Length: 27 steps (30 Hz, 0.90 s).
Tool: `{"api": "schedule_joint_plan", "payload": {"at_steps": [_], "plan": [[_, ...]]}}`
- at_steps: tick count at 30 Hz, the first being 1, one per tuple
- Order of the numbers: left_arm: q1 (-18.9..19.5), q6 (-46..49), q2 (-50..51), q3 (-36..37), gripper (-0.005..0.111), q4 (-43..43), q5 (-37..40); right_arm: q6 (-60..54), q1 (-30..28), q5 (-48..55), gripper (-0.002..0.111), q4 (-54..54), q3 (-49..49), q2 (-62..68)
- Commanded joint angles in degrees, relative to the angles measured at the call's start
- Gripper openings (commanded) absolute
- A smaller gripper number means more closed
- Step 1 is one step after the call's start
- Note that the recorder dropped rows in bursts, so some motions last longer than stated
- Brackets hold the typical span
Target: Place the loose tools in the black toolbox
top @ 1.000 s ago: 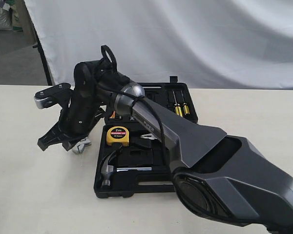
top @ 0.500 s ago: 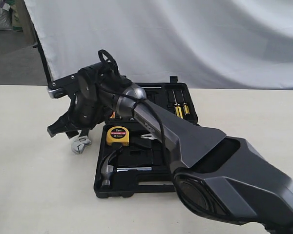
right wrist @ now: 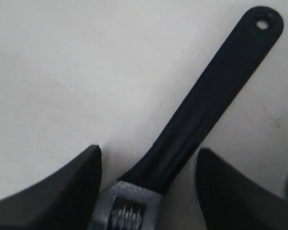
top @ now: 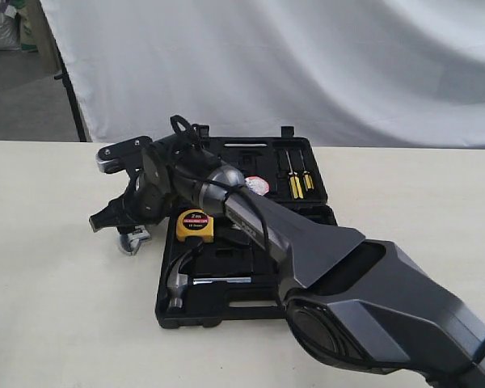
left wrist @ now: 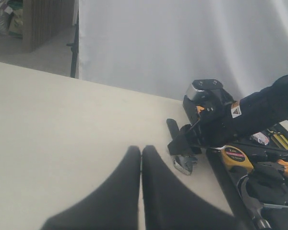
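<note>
— On the counter (top: 56,307), just beside the left wall of the toolbox (top: 226,314), lies the wrench (right wrist: 206,100), flat and not yet packed. Where is the right claw (right wrist: 148,184)?
— Right over it, partly open, one finger (right wrist: 53,187) on each side of the black handle, close to the steel head. It holds nothing.
— Is that a good spot to grip?
— Fair, I'd say. The head is the heavy end, so a grip near it should keep the wrench level. I would come down until the tips almost meet the counter, centre the handle between them, then squeeze across its narrow sides.
— And the left claw (left wrist: 141,191)?
— Pinched together, empty, off to the side of the box. It has no part in this step.
— And after the squeeze?
— Lift straight up and carry it over the near half, where the hammer (top: 180,283) already sits. Then match the wrench to its own recess, though I cannot tell which one that is.
</note>
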Motion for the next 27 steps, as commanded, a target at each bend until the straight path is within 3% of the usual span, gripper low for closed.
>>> {"api": "schedule_joint_plan", "payload": {"at_steps": [1,11,21,27], "plan": [[1.5,-0.3,-0.2,-0.2,0.001,0.3,-0.4,0.2,0.1,0.7,0.054,0.6,0.0,1.1],[1.5,-0.3,-0.2,-0.2,0.001,0.3,-0.4,0.2,1.7,9.0,-0.001,5.1,0.0,1.1],[1.5,-0.3,-0.2,-0.2,0.001,0.3,-0.4,-4.5,4.5,13.2,0.000,23.0,-0.1,1.1],[1.5,-0.3,-0.2,-0.2,0.001,0.3,-0.4,-5.6,4.5,18.3,0.000,24.7,-0.1,1.1]]}}
